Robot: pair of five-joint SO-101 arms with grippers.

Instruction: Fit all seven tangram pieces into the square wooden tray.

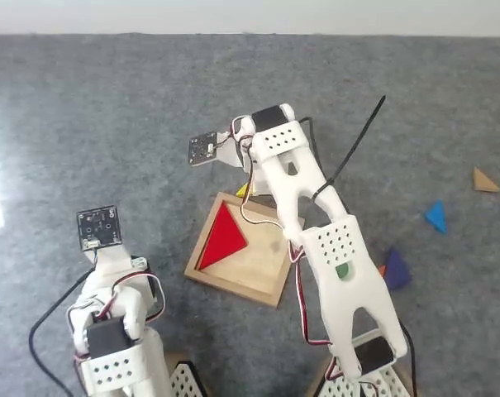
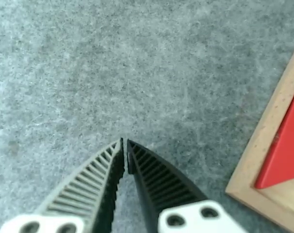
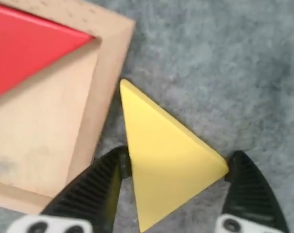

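The square wooden tray (image 1: pixel 233 285) lies mid-table with a large red triangle (image 1: pixel 221 236) in its left half. In the right wrist view the tray's rim (image 3: pixel 110 82) and the red triangle (image 3: pixel 25 48) lie beside a yellow triangle (image 3: pixel 161 160). My right gripper (image 3: pixel 178 158) is shut on that yellow triangle, one finger on each side, just outside the tray's far corner. A sliver of the yellow triangle (image 1: pixel 242 191) peeks out under the right arm. My left gripper (image 2: pixel 125 141) is shut and holds nothing, over bare carpet left of the tray (image 2: pixel 263 160).
Loose pieces lie on the grey carpet to the right: a blue triangle (image 1: pixel 435 217), a tan triangle (image 1: pixel 483 180), and a dark purple piece (image 1: pixel 396 269) with a bit of orange (image 1: pixel 383 270) beside it. The right arm (image 1: pixel 332 240) crosses the tray's right edge.
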